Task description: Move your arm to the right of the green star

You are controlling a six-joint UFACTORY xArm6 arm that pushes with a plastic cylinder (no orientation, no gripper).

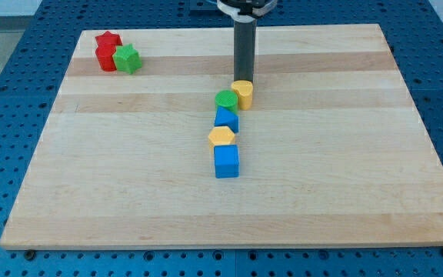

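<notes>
The green star (128, 58) lies near the board's top left corner, touching a red star (108, 40) and a red block (106, 58) on its left. My tip (244, 80) is far to the view's right of the green star, near the top middle of the board. It stands just behind a yellow block (243, 94).
A column of blocks runs down the middle: a green round block (226, 99), a blue block (226, 118), a yellow hexagon (221, 137) and a blue cube (226, 161). The wooden board (344, 177) lies on a blue perforated table.
</notes>
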